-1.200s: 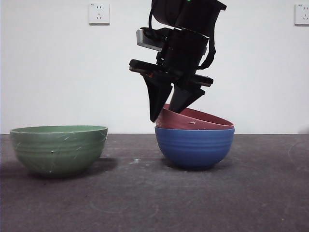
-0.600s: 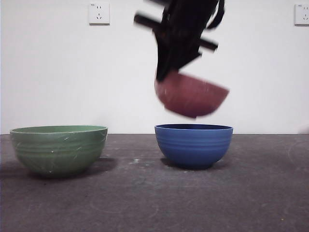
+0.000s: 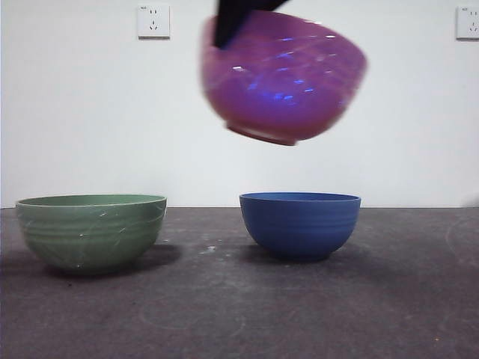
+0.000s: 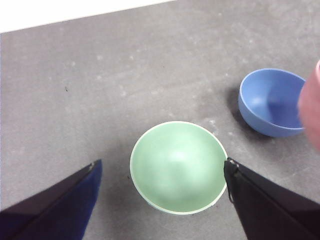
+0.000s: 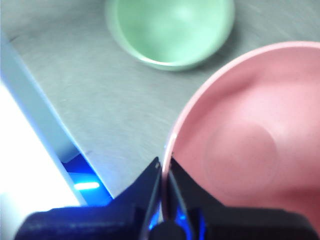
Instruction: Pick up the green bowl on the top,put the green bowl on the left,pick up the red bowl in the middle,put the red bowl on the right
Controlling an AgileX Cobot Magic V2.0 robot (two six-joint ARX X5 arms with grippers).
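The green bowl stands upright on the table at the left; it also shows in the left wrist view and the right wrist view. My right gripper is shut on the rim of the red bowl. It holds the red bowl tilted and high in the air, above the blue bowl. Only a black tip of that gripper shows at the top of the front view. My left gripper is open, high above the green bowl, and holds nothing.
The blue ribbed bowl stands upright in the middle of the dark table. A white wall with two sockets is behind. The table to the right of the blue bowl is bare.
The right gripper has lifted the red bowl out of the blue bowl and raised it high. The bowl now looks larger and nearer the camera. The green and blue bowls have not moved.
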